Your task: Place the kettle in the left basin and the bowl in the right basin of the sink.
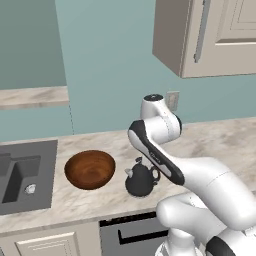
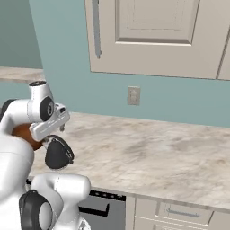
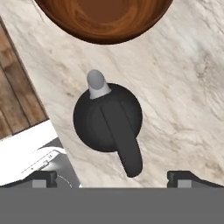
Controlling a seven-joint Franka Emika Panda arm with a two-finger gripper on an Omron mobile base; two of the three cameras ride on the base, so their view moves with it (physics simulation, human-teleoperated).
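The black kettle [image 1: 141, 180] stands upright on the marble counter, just right of the reddish-brown wooden bowl [image 1: 90, 169]. In the hand view my gripper [image 3: 116, 179] hangs open straight above the kettle [image 3: 107, 118], touching nothing; the kettle's looped handle runs toward the fingers and its spout points at the bowl [image 3: 105, 17]. From the right base camera the hand sits just over the kettle [image 2: 58, 155], and a sliver of the bowl [image 2: 24, 132] shows behind the arm. The dark grey sink [image 1: 47, 170] lies left of the bowl, with its right basin [image 1: 17, 177] and silver drain in sight. The left basin is out of view.
A wall cabinet [image 1: 210, 35] hangs above the counter and an outlet [image 2: 133, 95] sits on the blue wall. The marble counter [image 2: 157, 152] stretches far to the right. A dark appliance front [image 1: 125, 232] sits under the counter edge. My own arm crosses above the kettle.
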